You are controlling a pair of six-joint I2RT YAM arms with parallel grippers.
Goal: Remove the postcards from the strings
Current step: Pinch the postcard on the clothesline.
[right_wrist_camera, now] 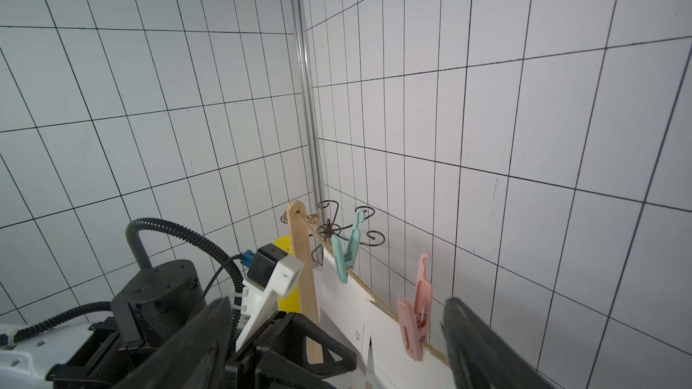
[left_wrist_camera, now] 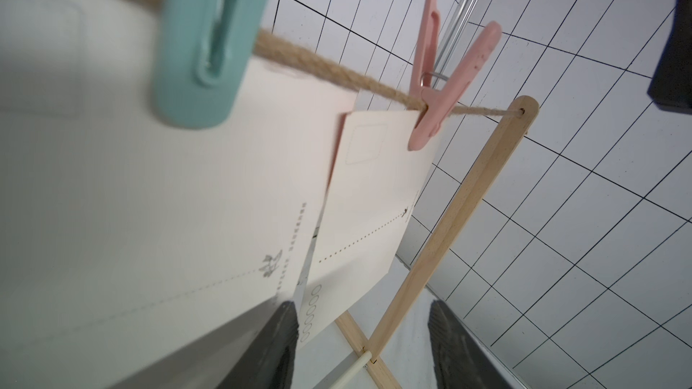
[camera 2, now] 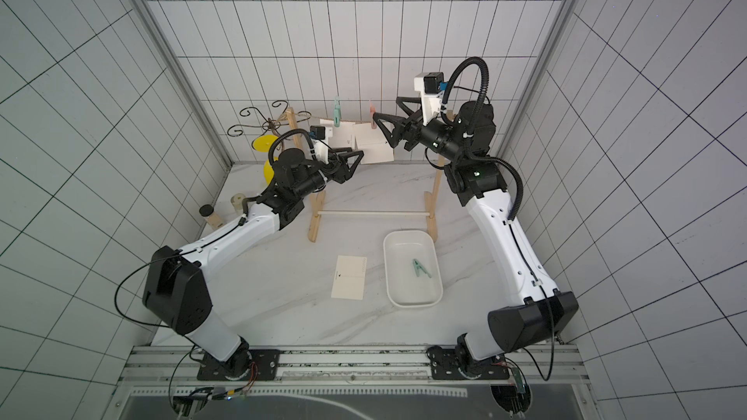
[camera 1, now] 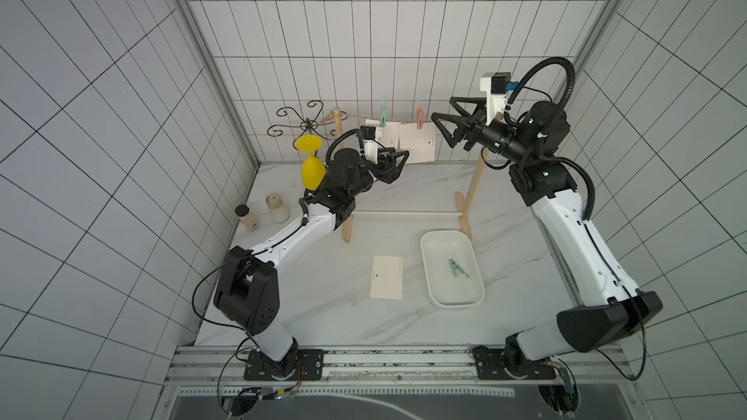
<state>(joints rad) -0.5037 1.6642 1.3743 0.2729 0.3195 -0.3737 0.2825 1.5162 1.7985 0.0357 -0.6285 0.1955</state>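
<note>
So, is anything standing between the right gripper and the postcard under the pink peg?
Nothing visible does. The open right gripper faces the pink peg that clamps this postcard to the string, with only air between them. The left gripper is lower, by this postcard's bottom corner, not in that path.

A postcard (camera 1: 387,277) lies on the table (camera 1: 323,301) beside the tray (camera 1: 427,272).

Marble table (camera 1: 323,309), 3 postcards (camera 1: 387,277), tray (camera 1: 442,252) (peg (camera 1: 458,268) inside), wooden rack (camera 1: 473,187)
</note>
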